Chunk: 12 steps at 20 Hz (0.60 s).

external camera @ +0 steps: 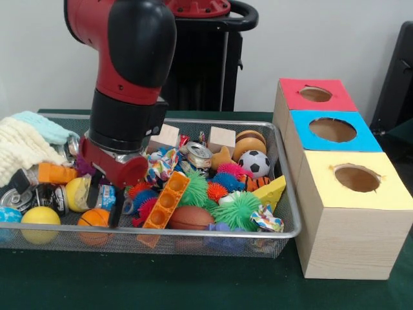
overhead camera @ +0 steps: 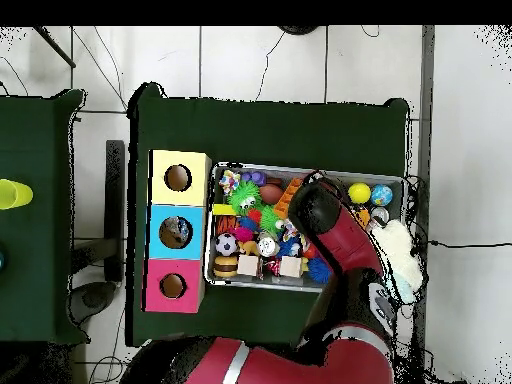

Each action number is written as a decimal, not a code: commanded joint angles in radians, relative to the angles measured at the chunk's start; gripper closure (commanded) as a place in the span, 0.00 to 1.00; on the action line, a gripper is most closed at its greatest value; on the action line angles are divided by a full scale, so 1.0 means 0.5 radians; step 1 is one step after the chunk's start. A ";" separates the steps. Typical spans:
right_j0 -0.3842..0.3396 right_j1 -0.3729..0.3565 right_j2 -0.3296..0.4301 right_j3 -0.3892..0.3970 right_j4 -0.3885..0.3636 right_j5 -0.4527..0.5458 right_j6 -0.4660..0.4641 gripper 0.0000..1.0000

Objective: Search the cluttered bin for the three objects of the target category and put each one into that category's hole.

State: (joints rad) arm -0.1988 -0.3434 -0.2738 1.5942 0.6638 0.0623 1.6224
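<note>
The wire bin holds mixed clutter: balls, spiky toys, wooden blocks, crushed cans. My gripper is down in the bin's left part, open, its two black fingers straddling a small blue and white item just above a small orange basketball. I cannot tell whether the fingers touch either. A yellow ball lies to the left and an orange holed block to the right. In the overhead view the arm hides the gripper. Three wooden boxes with holes stand beside the bin: red, blue and yellow.
A soccer ball, a green spiky ball, a brown football, a yellow wedge and two wooden cubes fill the bin's middle and right. A white knit cloth hangs over its left end.
</note>
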 commanded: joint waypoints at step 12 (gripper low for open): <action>0.214 0.000 -0.265 -0.054 0.098 0.467 0.518 0.00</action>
State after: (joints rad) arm -0.1015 -0.3134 -0.3974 1.5546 0.7036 0.1416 1.6228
